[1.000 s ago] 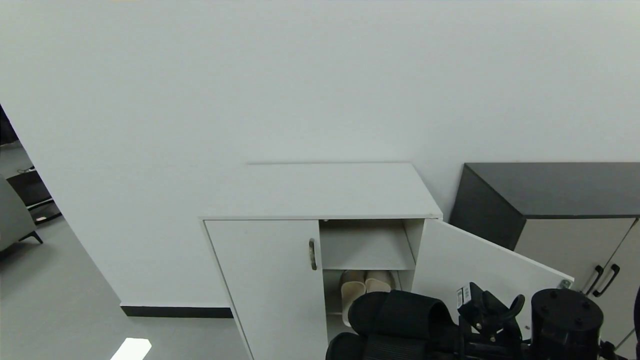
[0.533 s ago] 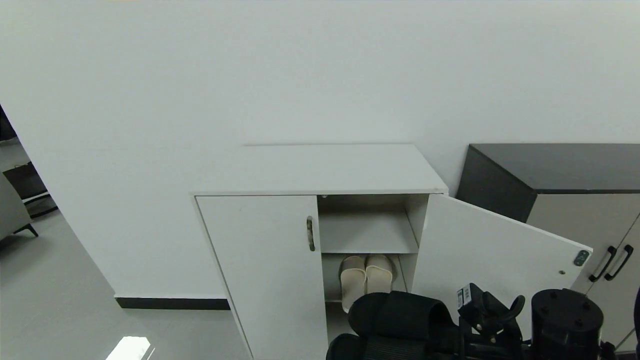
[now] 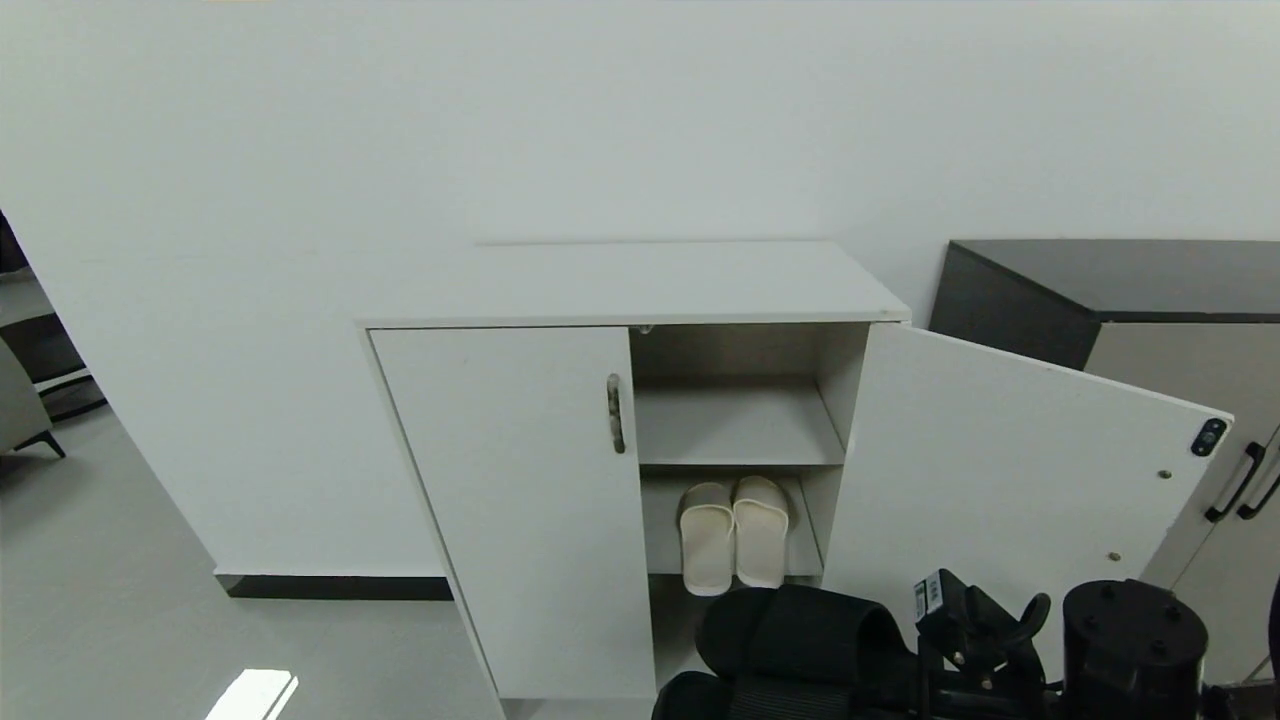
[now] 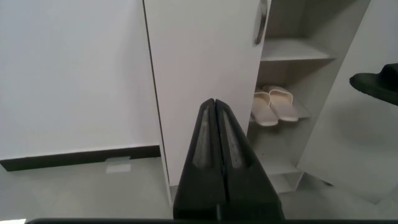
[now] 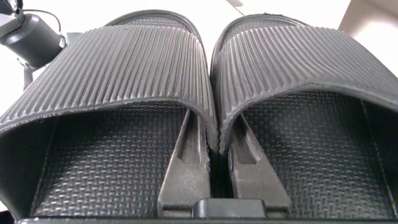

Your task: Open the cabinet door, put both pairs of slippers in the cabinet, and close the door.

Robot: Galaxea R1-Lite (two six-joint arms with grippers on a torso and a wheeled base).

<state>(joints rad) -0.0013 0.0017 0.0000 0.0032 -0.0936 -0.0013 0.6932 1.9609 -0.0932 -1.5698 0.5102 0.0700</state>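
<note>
Right gripper (image 5: 213, 124) is closed on the black slippers (image 5: 137, 68), its two fingers pinching the pair's inner strap walls together so both hang as one bundle. From the head camera the pair sits at the near edge of the scene, low and just right of the cabinet opening, and has not yet crossed the front of the cabinet (image 3: 660, 280). Left gripper (image 4: 215, 106) has its fingers pressed together on nothing and is held well above the floor in front of the closed left door (image 3: 510, 480).

The right door (image 3: 1000, 460) stands swung wide toward the near right. The beige slippers (image 3: 733, 535) already lie side by side on the lower shelf, toes pointing far. The upper shelf (image 3: 735, 430) above them is bare.

So the step in hand looks like stowing the second pair, with the task roughly past its midpoint. The next move calls for carrying the black pair far and slightly left through the open half, clear of the door's edge and the central handle (image 3: 615, 413). They should be set level on a free shelf before the fingers part. Closing the door remains.
</note>
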